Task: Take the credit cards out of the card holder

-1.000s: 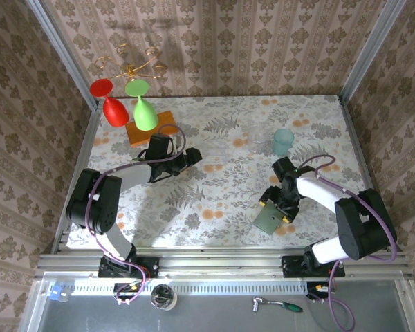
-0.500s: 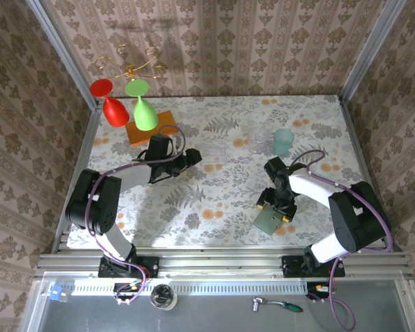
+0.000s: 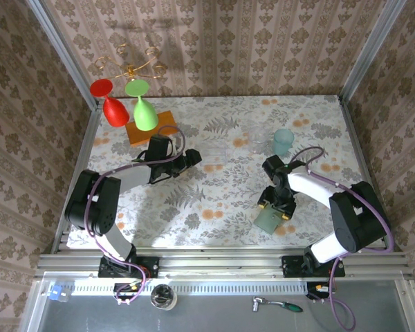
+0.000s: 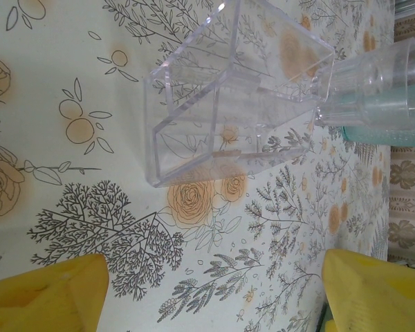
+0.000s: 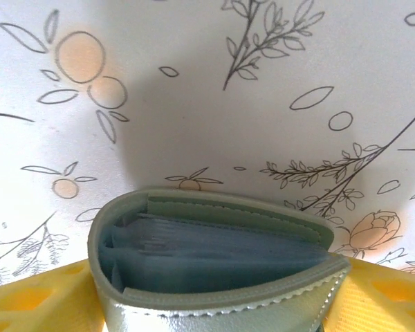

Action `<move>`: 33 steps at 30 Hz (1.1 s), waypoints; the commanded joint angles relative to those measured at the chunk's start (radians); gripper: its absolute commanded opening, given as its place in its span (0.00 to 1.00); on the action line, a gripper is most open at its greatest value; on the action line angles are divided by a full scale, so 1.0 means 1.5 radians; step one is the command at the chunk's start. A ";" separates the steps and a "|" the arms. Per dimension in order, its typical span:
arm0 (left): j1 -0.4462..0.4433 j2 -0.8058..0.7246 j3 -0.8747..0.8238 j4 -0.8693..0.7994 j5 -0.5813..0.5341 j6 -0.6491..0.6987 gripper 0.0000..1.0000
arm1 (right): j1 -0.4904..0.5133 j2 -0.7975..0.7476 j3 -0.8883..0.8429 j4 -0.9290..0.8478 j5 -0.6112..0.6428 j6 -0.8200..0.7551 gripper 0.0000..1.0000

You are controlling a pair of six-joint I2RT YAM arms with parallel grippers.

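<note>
- Left end effector [image 4: 214, 290] hovered low over the counter [image 3: 221, 197], its fingers spread wide on nothing; a clear box [image 4: 221, 97] lay just ahead; an orange block [image 3: 151, 127] sat near the far-left edge.
- Mid-counter floral surface lay open.
- Right end effector [image 5: 209, 301] pinched the card holder [image 5: 214, 263] by both ends, near the front edge; a teal cup [image 3: 283, 142] stood well beyond.

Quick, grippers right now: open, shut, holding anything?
Left gripper: open, holding nothing.
Right gripper: closed on the wallet, a finger at each end.
</note>
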 commanded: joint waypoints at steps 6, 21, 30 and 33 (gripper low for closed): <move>0.009 -0.017 -0.003 0.001 0.008 -0.007 0.82 | 0.045 0.039 0.087 -0.034 0.044 -0.005 0.72; 0.016 -0.054 -0.020 -0.031 -0.001 -0.011 0.82 | 0.175 0.245 0.341 -0.054 0.091 -0.096 0.64; 0.014 -0.094 -0.045 -0.046 -0.015 -0.018 0.82 | 0.232 0.364 0.485 -0.034 0.119 -0.103 0.64; 0.015 -0.106 -0.043 -0.070 -0.024 -0.009 0.82 | 0.240 0.389 0.526 -0.037 0.139 -0.112 0.65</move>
